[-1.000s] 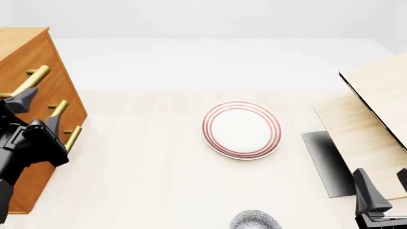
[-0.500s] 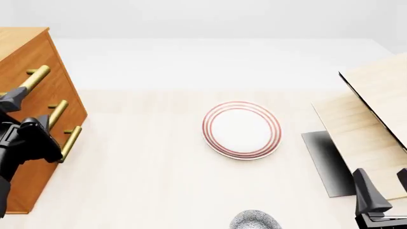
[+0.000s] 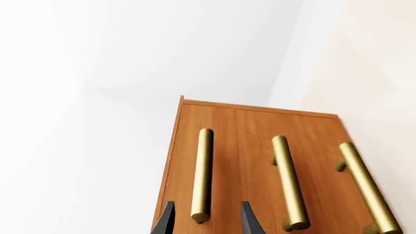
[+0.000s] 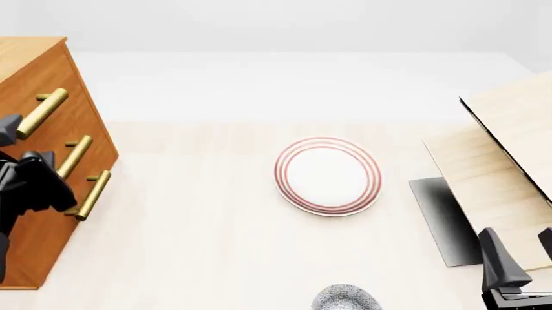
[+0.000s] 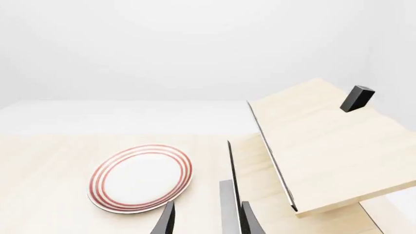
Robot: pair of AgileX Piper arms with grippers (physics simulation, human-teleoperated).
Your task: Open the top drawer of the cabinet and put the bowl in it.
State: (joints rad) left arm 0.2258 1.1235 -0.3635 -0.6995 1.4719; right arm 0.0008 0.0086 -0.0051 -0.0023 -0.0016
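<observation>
Working over a pale light-wood desk (image 4: 216, 245) with plain white walls behind, you have a flat white plate with red rings (image 4: 328, 175) at mid-desk and a pale light-wood unit (image 4: 509, 168) with a dark panel off to the right arm's side.

Since a second ago your left arm has drawn back toward the left edge of the front view, so less of it covers the orange-brown wooden cabinet (image 4: 52, 148); nothing else on the desk has shifted, and the right arm has stayed put.

Your left gripper (image 3: 204, 220) is open, its two dark fingertips either side of the near end of the brass bar handle (image 3: 201, 175) on the closed top drawer (image 3: 188, 161), apparently not clamped on it. The two lower handles lie beside it, further from the gripper.

Your right gripper (image 5: 204, 219) is open, holding nothing, pointing between plate and light-wood unit. The small grey-blue speckled bowl (image 4: 346, 298) sits on the desk's near edge, left of that gripper and well apart from the cabinet.
</observation>
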